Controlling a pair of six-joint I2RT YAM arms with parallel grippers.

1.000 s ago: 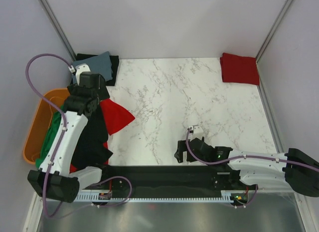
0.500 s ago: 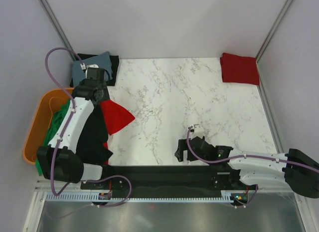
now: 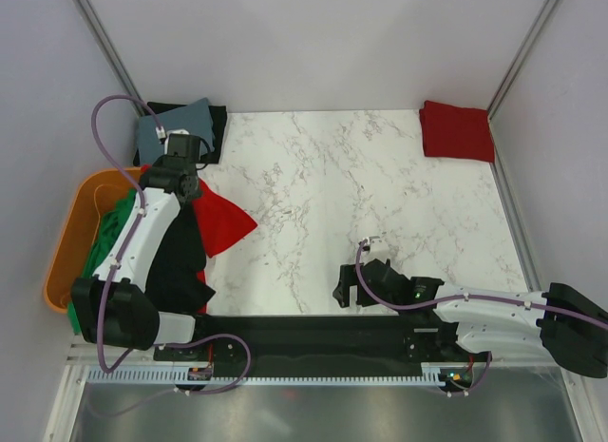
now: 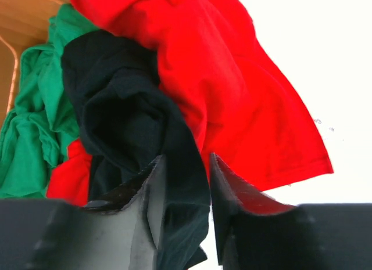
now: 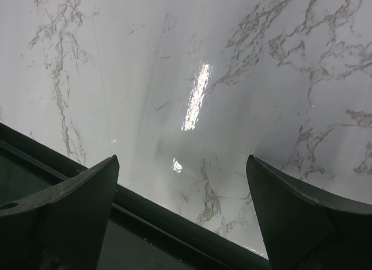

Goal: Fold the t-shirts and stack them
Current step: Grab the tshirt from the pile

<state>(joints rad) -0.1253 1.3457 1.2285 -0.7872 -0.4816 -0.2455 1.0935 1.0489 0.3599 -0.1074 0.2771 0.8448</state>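
A loose heap of t-shirts lies at the table's left edge. In it a black t-shirt (image 3: 180, 261) (image 4: 122, 119) lies on top of a red one (image 3: 223, 223) (image 4: 244, 96), and a green one (image 3: 100, 252) (image 4: 35, 125) spills out of the orange tub (image 3: 66, 242). My left gripper (image 3: 178, 187) (image 4: 185, 159) is down on the heap, its jaws narrowed on a fold of the black t-shirt that fills the gap. My right gripper (image 3: 347, 290) (image 5: 183, 159) hangs open and empty just over the marble near the front rail.
A folded red t-shirt (image 3: 457, 130) lies at the back right corner. A folded grey-blue t-shirt (image 3: 180, 124) rests on a folded black one at the back left. Walls close in on the left, right and back. The black base rail (image 3: 313, 333) runs along the front.
The left arm has come down over the heap and its jaws have narrowed from wide open onto the black cloth. The right arm has not moved.
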